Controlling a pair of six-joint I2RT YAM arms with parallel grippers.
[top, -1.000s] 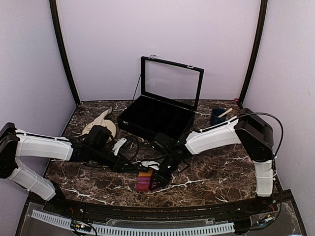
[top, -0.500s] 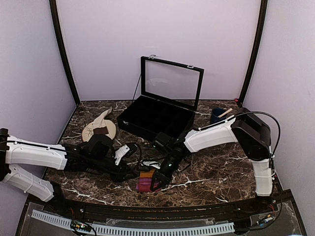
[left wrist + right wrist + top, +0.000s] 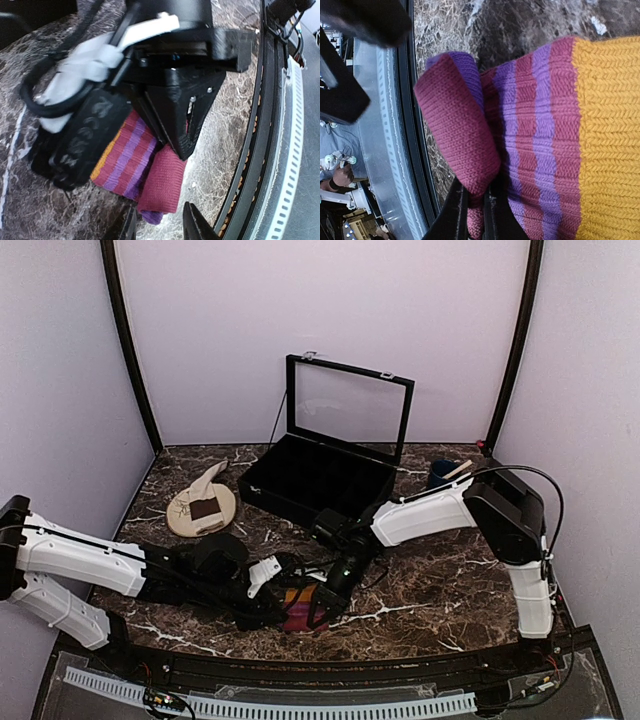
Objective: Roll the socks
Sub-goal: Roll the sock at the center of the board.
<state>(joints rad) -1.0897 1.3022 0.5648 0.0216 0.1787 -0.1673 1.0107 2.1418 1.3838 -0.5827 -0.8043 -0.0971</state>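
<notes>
Cream-beige sock point(image 3: 208, 483): lies across the round plate point(image 3: 182, 522), far left on the desk point(image 3: 450, 590). Left tool point(image 3: 161, 225): fingers spread either side of the near end of the magenta striped sock point(image 3: 131, 159), which lies folded at near centre. Right tool point(image 3: 474, 215): pressed together, pinching a rolled-over magenta fold of that sock, just right of the left tool.
</notes>
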